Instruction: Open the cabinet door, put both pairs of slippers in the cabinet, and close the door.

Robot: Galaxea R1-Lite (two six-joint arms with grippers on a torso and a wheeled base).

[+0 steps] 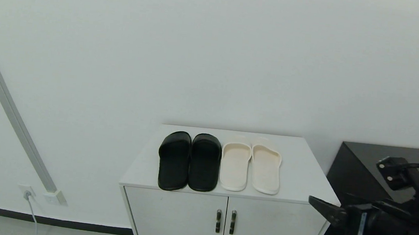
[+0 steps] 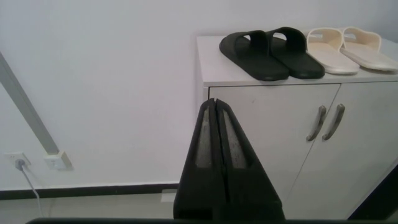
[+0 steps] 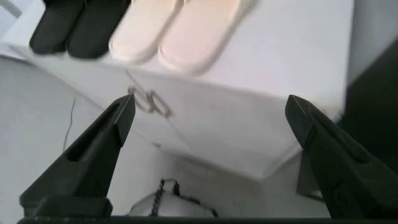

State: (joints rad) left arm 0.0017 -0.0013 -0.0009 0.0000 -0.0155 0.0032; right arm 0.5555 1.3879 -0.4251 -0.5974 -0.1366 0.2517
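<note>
Since the cabinet [image 1: 176,215] is shut, with the black slippers [image 1: 204,163] and cream slippers [image 1: 234,167] at its top's front edge, my spread right gripper [image 3: 208,106], off the right front corner, could slip from the slim handles [image 1: 232,222] or knock a slipper off; my left gripper [image 2: 216,102] is clenched, empty.

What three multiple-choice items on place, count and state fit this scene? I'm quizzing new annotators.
1. Where are the black slippers? A) on the cabinet top, left of the cream slippers B) inside the cabinet C) on the floor
2. How many slippers in all? A) two B) four C) six
3. The cabinet doors are: A) both shut B) one ajar C) both open
Answers: 1 A, both pairs lie side by side on top; 2 B, two black plus two cream; 3 A, the door edges meet flush.
</note>
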